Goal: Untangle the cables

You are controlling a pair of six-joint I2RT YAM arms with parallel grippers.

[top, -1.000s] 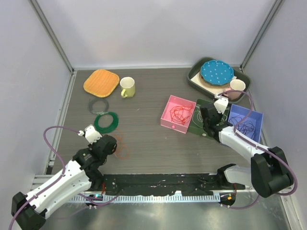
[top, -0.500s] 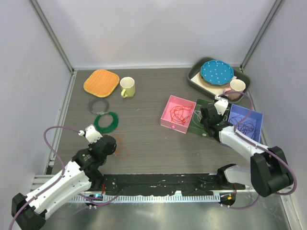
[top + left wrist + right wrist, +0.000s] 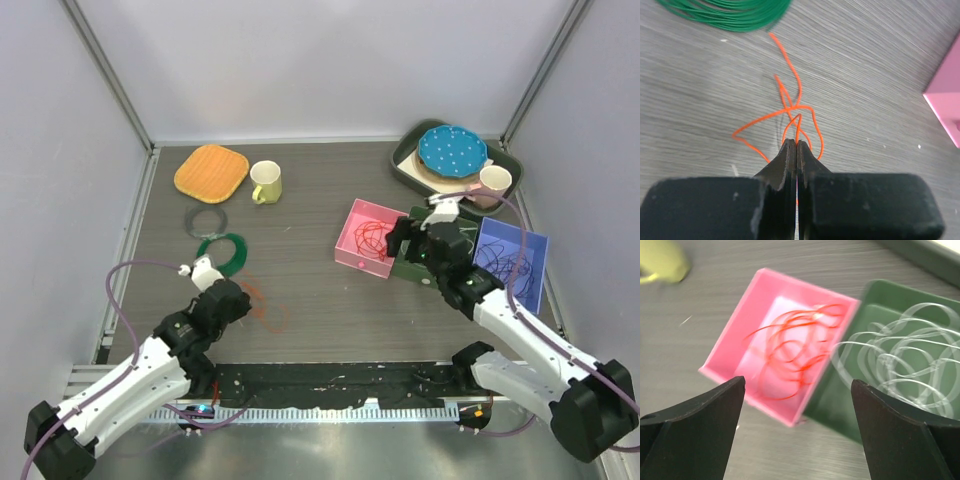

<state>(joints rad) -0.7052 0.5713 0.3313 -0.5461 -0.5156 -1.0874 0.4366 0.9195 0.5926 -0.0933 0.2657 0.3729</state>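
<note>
Now, of the 2 hands, the left hand (image 3: 796, 142) is clenched on 1 orange cable (image 3: 792, 107) lying on the tabletop (image 3: 310, 290). The right hand (image 3: 797, 382) gapes, grasping nothing, above 2 boxes: the pink box (image 3: 740, 335) with red cables (image 3: 790, 350) and the green box (image 3: 830, 405) with white cables (image 3: 890, 365).

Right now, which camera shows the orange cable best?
Left wrist: the orange cable lies close and sharp, pinched in the shut left gripper. Top external shows only faint thin loops beside that gripper; right wrist misses it.

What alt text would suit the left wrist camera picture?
The left gripper is shut on a looped orange cable lying on a grey table. A green wire coil shows at the top, a pink box corner at right.
</note>
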